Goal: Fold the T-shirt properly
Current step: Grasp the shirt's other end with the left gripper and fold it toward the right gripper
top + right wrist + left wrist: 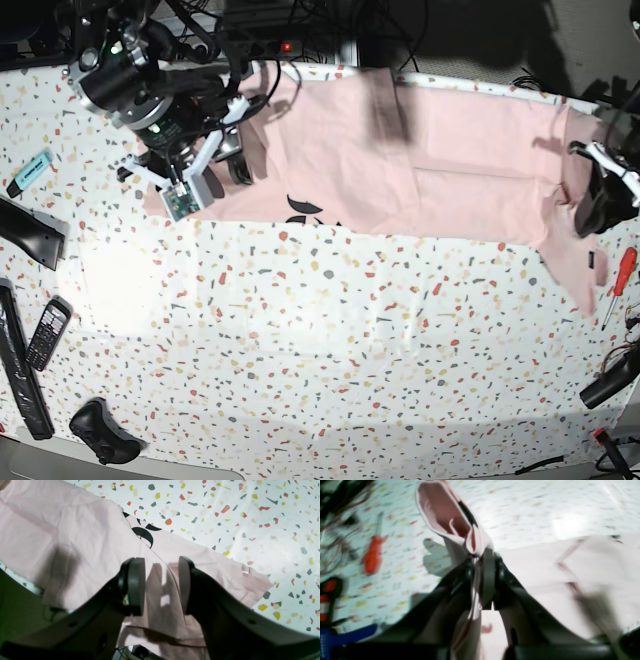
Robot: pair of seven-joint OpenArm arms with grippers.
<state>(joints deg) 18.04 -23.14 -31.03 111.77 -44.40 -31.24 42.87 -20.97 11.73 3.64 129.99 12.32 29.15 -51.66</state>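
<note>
The T-shirt (420, 170) lies spread along the counter (330, 340) from ten to three o'clock. The left pincer (480, 580) grips its sleeve; the right pincer (161, 585) hovers open above the other end. A thin pinch may slip, spoiling the fold.

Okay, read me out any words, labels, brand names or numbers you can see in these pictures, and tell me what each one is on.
None can be read.
T-shirt: black lettering shows at a fold, but only curved fragments are exposed, no whole letter.
Mobile phone: the keypad is too small to read.
Blue marker: any label is too small.
Orange screwdriver: blurred, no print made out.
</note>
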